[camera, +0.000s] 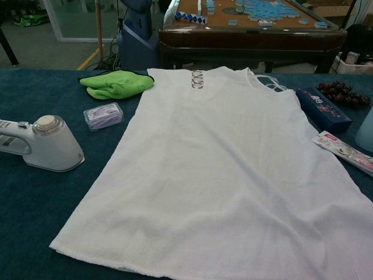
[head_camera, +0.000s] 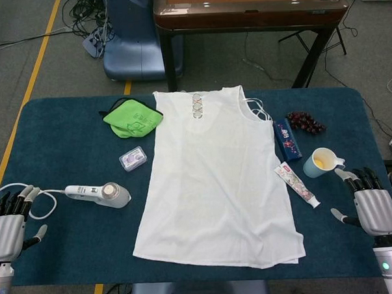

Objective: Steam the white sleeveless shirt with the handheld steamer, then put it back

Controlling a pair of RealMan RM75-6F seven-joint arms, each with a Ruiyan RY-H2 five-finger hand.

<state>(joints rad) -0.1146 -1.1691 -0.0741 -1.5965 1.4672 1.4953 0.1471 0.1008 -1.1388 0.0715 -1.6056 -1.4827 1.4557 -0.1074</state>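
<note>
The white sleeveless shirt [head_camera: 217, 178] [camera: 215, 169] lies flat in the middle of the blue table, neck toward the far edge. The white handheld steamer [head_camera: 99, 193] [camera: 44, 144] stands on its soleplate to the shirt's left, its cord curling toward the left edge. My left hand [head_camera: 9, 223] hovers at the near left corner, fingers apart and holding nothing, a short way left of the steamer's handle. My right hand [head_camera: 371, 204] hovers at the near right corner, also open and holding nothing. Neither hand shows in the chest view.
A green cloth [head_camera: 133, 118] [camera: 115, 83] and a small clear box [head_camera: 133, 159] [camera: 103, 115] lie left of the shirt. Right of it are a blue box [head_camera: 287, 138] [camera: 323, 109], a tube [head_camera: 296, 184] [camera: 345, 151], grapes [head_camera: 305, 122] [camera: 342, 93] and a cup [head_camera: 320, 162].
</note>
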